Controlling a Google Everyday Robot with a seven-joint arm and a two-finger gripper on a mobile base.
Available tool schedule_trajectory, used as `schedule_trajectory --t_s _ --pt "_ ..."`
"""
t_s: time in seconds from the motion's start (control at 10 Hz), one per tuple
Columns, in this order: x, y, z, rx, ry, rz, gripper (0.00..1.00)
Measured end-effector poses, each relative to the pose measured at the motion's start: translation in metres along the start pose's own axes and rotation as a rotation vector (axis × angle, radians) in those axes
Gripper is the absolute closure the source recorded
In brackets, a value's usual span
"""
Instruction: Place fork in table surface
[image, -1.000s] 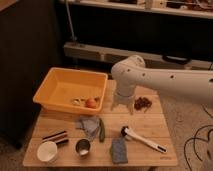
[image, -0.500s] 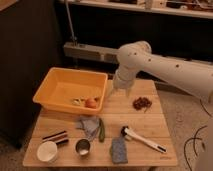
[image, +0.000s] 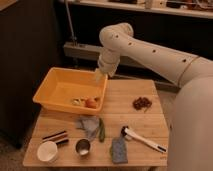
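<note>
One pincer (image: 99, 76) is being held above the right rim of the yellow bin (image: 62, 87), centre frame. Nothing is being grasped.

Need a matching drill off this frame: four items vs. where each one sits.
1 end effector
2 white-handled tool
3 white cup
4 orange fruit

A inside the yellow bin
B table, front left corner
C above the bin's rear right rim
D table, front right

Pairs: 1-C, 2-D, 3-B, 4-A
</note>
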Motion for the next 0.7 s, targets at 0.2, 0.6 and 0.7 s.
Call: schedule_trajectory --t_s 0.2,0.6,0.7 --pt "-0.010 0.002 -0.002 0.002 -0.011 -0.057 0.35" --pt "-0.009 -0.008 0.014 -0.031 0.007 -0.163 0.35" --pt "-0.016 -0.006 0.021 -0.072 -0.001 -0.314 0.35"
